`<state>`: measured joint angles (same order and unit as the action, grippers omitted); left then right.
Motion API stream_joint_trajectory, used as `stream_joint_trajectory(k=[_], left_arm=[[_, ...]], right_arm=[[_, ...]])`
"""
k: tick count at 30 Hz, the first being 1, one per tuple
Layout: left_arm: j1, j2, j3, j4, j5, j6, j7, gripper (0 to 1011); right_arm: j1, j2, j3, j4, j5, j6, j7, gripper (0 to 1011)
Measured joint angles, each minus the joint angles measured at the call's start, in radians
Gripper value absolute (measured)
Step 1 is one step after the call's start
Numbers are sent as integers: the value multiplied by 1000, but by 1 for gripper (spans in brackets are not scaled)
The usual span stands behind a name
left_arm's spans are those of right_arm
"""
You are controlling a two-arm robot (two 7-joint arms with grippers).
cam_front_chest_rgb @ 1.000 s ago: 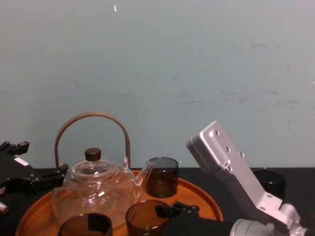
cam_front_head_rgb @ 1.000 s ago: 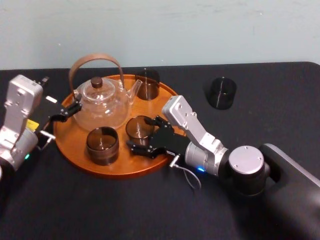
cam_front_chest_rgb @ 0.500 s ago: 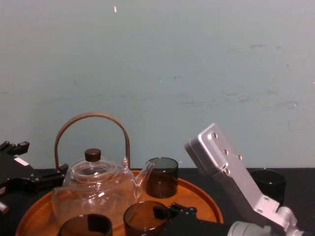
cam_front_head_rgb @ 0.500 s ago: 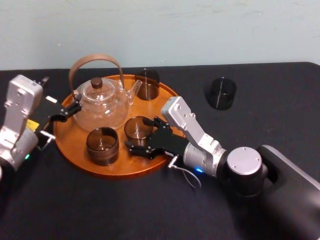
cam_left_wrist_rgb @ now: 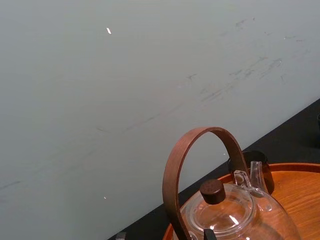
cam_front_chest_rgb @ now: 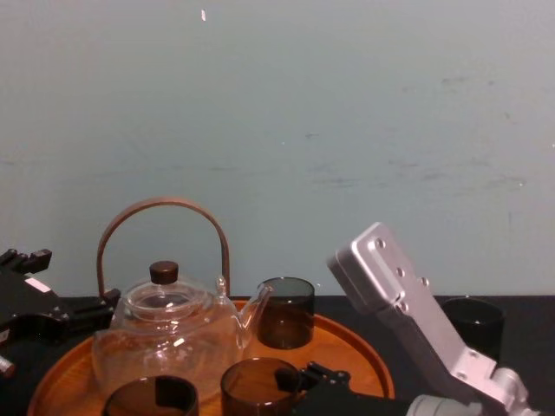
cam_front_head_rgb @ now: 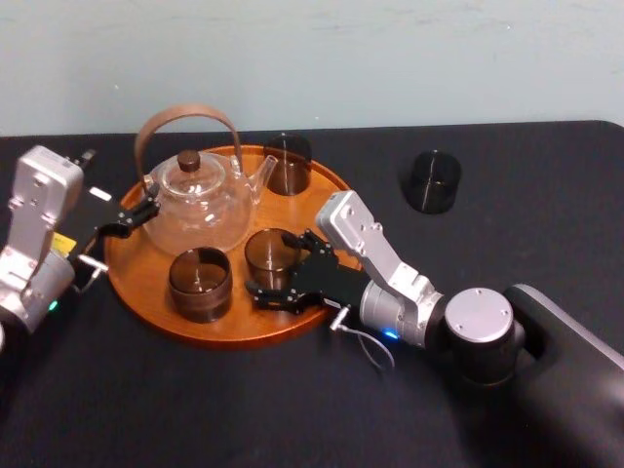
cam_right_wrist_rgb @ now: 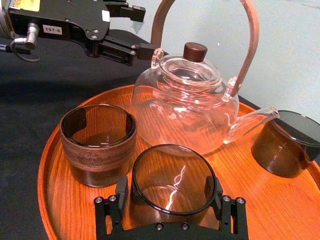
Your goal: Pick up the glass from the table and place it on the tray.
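My right jaws are open around the glass (cam_front_head_rgb: pixel 271 253), one side by each flank of its wall just under the rim, and the glass stands upright between them. It is over the tray (cam_front_head_rgb: pixel 229 331), a little toward 4 o'clock from the tray's middle; I cannot tell whether its base touches the wood. My right arm (cam_front_head_rgb: pixel 390 278) reaches in across the tray's rim from 4 o'clock.

The teapot (cam_front_head_rgb: pixel 200 200) stands at 10 o'clock on the tray, near the glass but apart from it. Its spout points toward 1 o'clock, where a far glass (cam_front_head_rgb: pixel 287 164) stands by the rim. A near glass (cam_front_head_rgb: pixel 200 284) stands at 7 o'clock on the tray, just beside the one between my right jaws at its 8 o'clock.

A lone glass (cam_front_head_rgb: pixel 432 181) stands on the worktop (cam_front_head_rgb: pixel 195 409), well apart from the tray, at its 2 o'clock.

My left jaws hang at the tray's 9 o'clock rim, close to the foot of the teapot's handle, parted with nothing between them
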<state>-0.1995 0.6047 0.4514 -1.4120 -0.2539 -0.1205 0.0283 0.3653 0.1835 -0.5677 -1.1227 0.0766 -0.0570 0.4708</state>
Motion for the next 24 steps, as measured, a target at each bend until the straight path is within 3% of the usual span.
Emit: stream_joint_trajectory(k=[15,16,24], left_arm=[[0,0,0,0,0,0,0,1010],[0,0,0,0,0,0,0,1010],[0,0,0,0,0,0,0,1010]], right_arm=[[-53,42,11,-108,-7,94,-28,1002],[-86,67,23,-153,-7,113,-30,1002],[-148,116,49,-234,2,127,-41,1003]])
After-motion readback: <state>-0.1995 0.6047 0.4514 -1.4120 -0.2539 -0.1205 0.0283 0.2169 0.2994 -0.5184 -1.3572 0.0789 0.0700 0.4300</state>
